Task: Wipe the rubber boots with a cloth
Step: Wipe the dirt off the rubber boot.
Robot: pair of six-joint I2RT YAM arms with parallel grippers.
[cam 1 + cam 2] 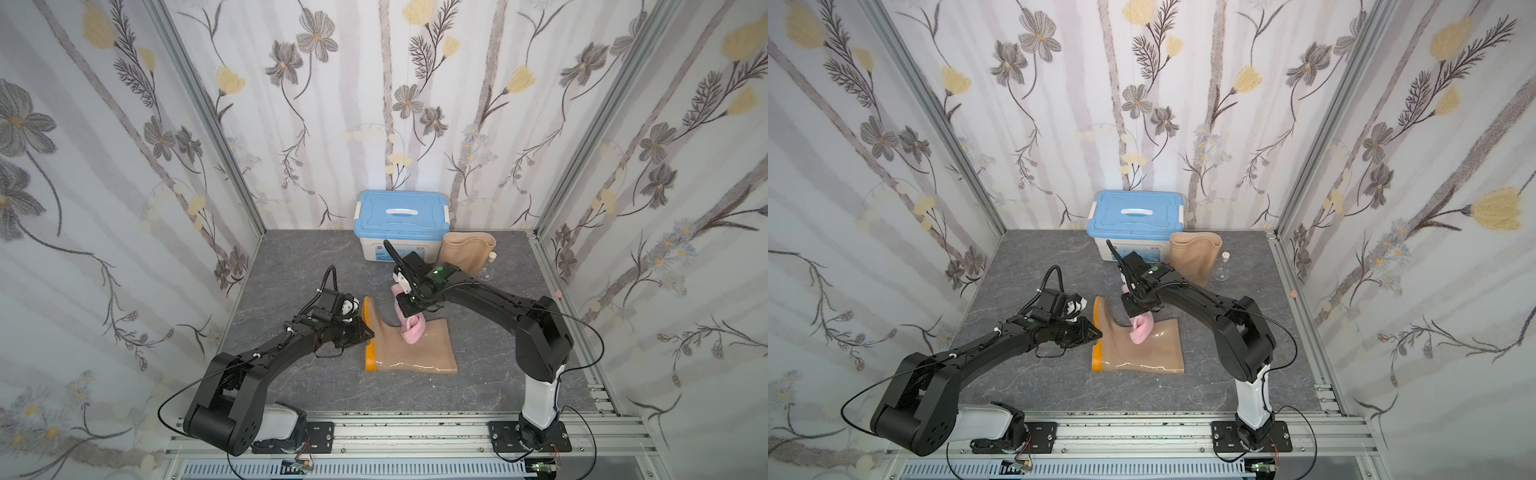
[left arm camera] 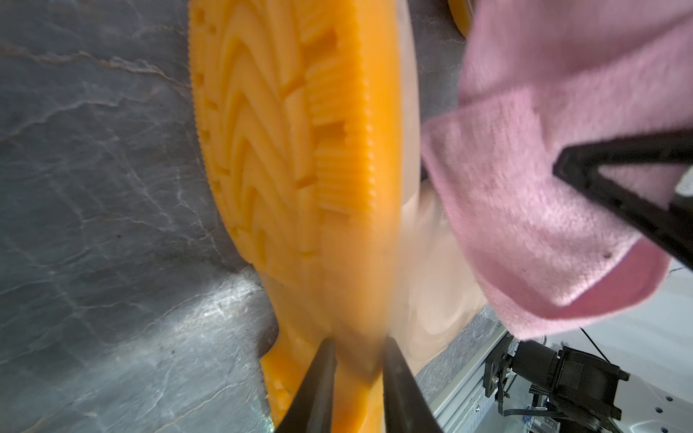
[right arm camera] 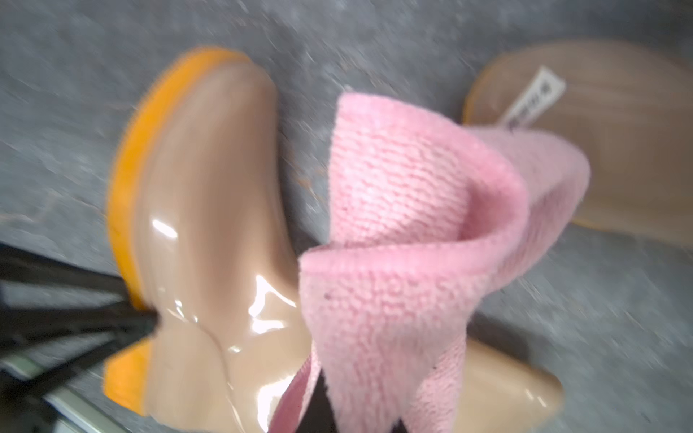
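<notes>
1. The lying boot [image 1: 419, 353] rests on its side near the middle of the table [image 1: 291, 266]. Its sole faces the left arm and its shaft mouth faces the right arm. This turns one broad glossy flank upward, ready for wiping.
2. The cloth [image 1: 412, 331] hangs bunched over the bend of the boot's instep. Whether its lower folds touch the rubber or hang just above it cannot be told, because the right wrist view is blurred.
3. The right gripper [image 3: 356, 421] points down, clamped tight on the cloth's upper end, so the loose part can drag like a pad.
4. The left gripper [image 2: 358, 348] pinches the orange sole at the notch ahead of the heel, apparently to pin the boot against the strokes.
5. The upright boot [image 1: 467, 251] stands at the back, just beside the blue-lidded box [image 1: 401, 216] with its toe close to the cloth. It probably awaits its turn.
6. A small glass bottle [image 1: 490, 268] stands near that boot and plays no part.
</notes>
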